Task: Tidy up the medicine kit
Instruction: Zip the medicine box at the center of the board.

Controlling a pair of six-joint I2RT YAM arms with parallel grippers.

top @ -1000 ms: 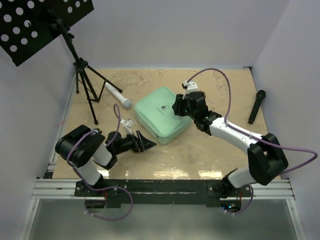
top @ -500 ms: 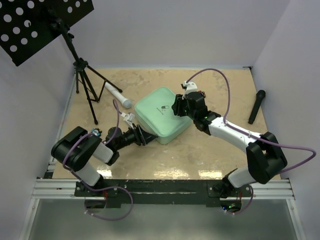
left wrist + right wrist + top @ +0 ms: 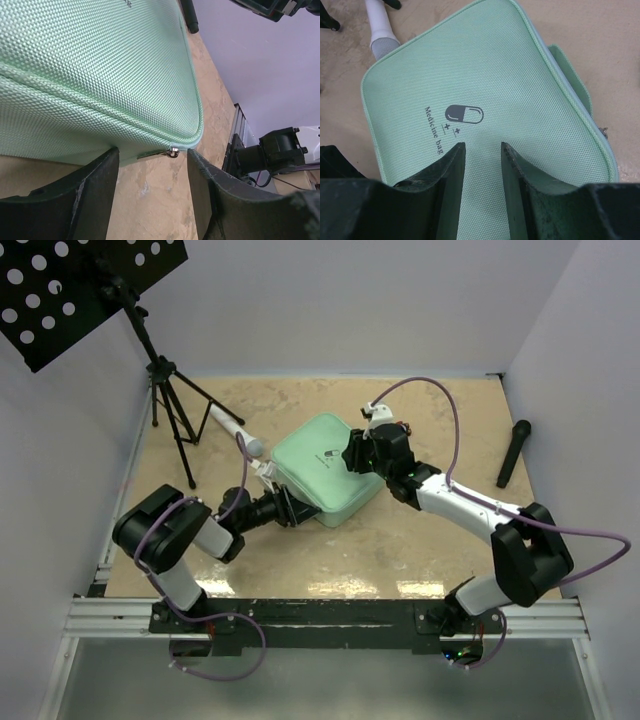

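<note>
End effectors spread: left (image 3: 152,160) low at medicine kit (image 3: 315,480) edge, right (image 3: 483,148) above it.

Top cam is looking down from high behind the robot, covering the whole desk (image 3: 380,550). Left wrist cam is sitting low, tight on the medicine kit (image 3: 100,65) corner; right wrist cam is looking close down on its lid. All are sharing the medicine kit.
</note>
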